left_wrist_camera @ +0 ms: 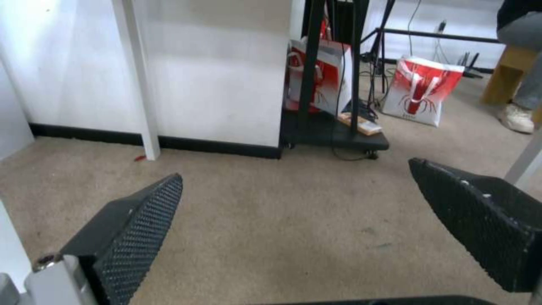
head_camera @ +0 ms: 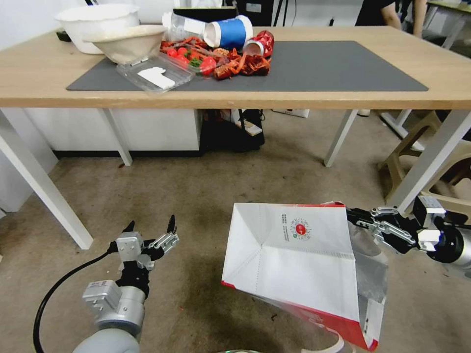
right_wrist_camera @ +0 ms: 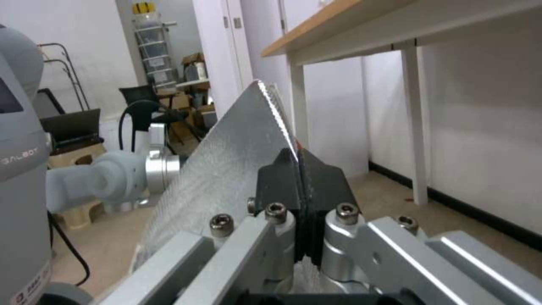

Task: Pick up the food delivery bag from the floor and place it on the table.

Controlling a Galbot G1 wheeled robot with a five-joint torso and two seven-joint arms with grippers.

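The food delivery bag, white with red side edges and a round red logo, hangs tilted in front of the table, its creased side panel turned toward me. My right gripper is shut on the bag's upper rim from the right. In the right wrist view its fingertips pinch the silver foil lining. Whether the bag's low corner touches the floor I cannot tell. My left gripper stays open low on the left, with bare floor between its pads.
The table's dark grey mat carries bowls, a plastic tray and red food scraps on its left half. White table legs stand nearby. A black cart sits under the table, a plastic stool at right.
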